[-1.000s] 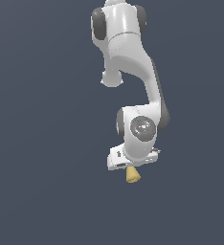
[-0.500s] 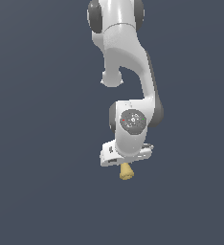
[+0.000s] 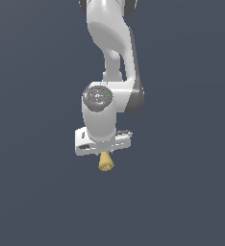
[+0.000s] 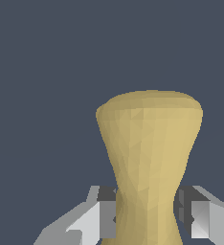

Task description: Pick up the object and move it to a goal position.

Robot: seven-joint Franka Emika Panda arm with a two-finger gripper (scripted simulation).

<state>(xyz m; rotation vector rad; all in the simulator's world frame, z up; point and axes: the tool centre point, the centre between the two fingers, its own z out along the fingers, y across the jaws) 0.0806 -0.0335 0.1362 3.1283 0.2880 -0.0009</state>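
**A:** so what's the gripper (image 4: 147, 215) doing here?

**B:** it's clamped on the object (image 4: 150, 162). In the wrist view the two fingers (image 4: 106, 217) press in on the narrow waist from either side, and the flared end sticks out past them.

**A:** and from outside?

**B:** the tan piece (image 3: 105, 162) hangs just under the hand, at the bottom of the white arm (image 3: 109, 57), which comes down from the top of the frame.

**A:** what's it over? table, floor?

**B:** can't tell tbh. Everything around it is one flat dark blue-grey backdrop (image 3: 32, 192), no edges, no shadow, nothing touching the piece but the fingers.
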